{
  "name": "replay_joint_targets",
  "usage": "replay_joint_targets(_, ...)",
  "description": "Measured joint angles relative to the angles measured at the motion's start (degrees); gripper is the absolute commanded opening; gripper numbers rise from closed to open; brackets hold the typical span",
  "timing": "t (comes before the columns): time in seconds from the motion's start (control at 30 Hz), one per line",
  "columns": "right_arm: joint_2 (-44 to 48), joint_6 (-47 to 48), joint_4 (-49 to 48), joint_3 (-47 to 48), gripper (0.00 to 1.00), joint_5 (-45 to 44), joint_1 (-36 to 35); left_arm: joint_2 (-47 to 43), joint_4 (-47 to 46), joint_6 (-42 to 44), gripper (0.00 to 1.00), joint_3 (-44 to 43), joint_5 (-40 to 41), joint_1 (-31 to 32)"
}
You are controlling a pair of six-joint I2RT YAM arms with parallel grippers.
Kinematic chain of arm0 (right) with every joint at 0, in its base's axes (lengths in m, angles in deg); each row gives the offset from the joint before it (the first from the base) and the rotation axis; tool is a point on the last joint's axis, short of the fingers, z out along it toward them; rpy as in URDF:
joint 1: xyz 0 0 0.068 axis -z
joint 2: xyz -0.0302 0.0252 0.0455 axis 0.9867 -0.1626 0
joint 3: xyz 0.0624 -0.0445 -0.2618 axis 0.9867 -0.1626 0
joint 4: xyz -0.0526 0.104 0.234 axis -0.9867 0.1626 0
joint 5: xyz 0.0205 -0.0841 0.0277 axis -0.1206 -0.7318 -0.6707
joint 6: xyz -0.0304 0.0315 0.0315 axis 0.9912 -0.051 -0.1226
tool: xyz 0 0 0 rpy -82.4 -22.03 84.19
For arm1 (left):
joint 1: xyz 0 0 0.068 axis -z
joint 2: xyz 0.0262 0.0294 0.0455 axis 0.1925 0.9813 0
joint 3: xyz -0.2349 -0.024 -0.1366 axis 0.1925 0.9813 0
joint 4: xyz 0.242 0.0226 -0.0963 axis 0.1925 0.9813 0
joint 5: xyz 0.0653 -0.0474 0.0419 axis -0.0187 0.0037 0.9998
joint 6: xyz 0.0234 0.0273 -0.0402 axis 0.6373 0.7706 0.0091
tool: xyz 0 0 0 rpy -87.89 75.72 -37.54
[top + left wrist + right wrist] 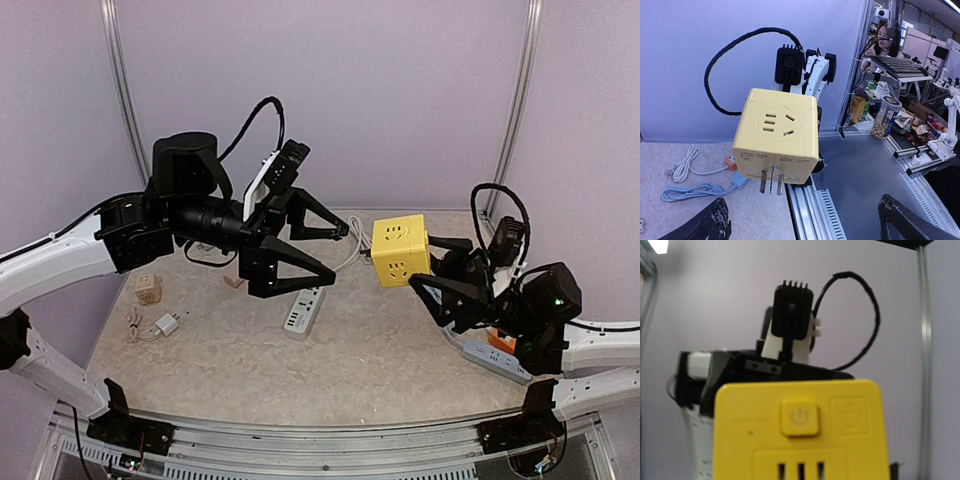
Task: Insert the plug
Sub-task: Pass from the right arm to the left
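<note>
1. The right claw (425, 263) gripped the yellow cube plug (400, 250) above the counter (380, 350), right of frame centre.
2. The left claw (338, 254) gaped wide, just left of the plug.
3. A white power strip (305, 310) lay lower in the frame.

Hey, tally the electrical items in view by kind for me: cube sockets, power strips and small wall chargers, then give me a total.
Cube sockets: 2, the yellow cube socket and the small beige cube socket
Power strips: 2, the white power strip and the pale blue power strip
Wall chargers: 1, the small white charger
Total: 5
</note>
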Motion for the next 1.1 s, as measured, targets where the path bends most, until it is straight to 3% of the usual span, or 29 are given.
replay_joint_targets(0.47,-8.31,-9.90,-11.21,0.00,0.17,4.17,0.52,5.53,1.40,3.96,0.98,-1.55,4.48,3.58)
replay_joint_targets(0.87,-11.93,-12.37,-13.68,0.00,0.15,4.48,0.63,5.55,0.70,4.31,0.77,-1.57,6.16,4.13)
replay_joint_targets(1.1,-12.37,-12.70,-13.99,0.02,0.14,5.07,0.66,5.55,0.81,5.11,0.53,-1.60,8.35,4.55)
